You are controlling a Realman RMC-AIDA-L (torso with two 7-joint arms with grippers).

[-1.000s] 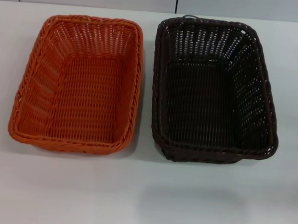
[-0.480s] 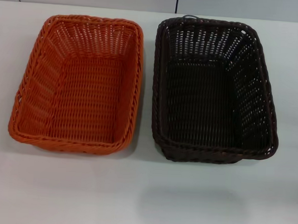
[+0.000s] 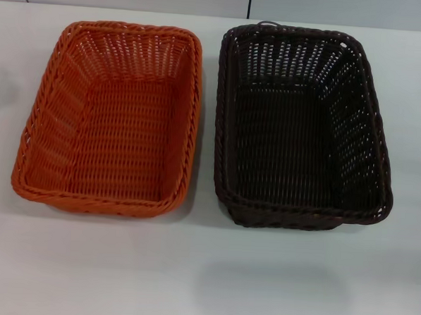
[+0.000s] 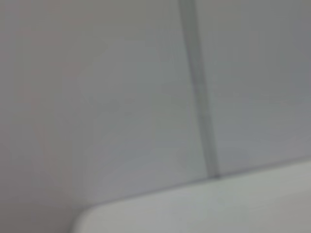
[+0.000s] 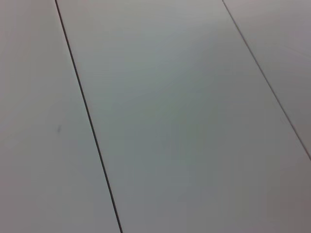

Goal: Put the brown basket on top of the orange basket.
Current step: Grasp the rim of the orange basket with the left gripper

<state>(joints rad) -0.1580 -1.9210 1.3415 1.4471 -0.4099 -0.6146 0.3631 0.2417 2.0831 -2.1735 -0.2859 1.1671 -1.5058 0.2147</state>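
Neither the left arm nor the right arm reaches into the head view, and each wrist view shows none of its own gripper, so both grippers stay unseen.

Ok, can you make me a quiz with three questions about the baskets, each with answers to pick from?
1. Where does the brown basket sit?
A. on the robot's right of the orange basket
B. inside the orange basket
C. on the robot's left of the orange basket

2. How many orange baskets are on the table?
A. three
B. one
C. none

3. What is in the orange basket?
A. a ball
B. the brown basket
C. nothing

Answers:
1. A, since the head view shows the brown one on the right side, next to the orange one with a narrow gap between them.
2. B, since only one bright orange basket shows.
3. C, since its woven bottom is bare all over.
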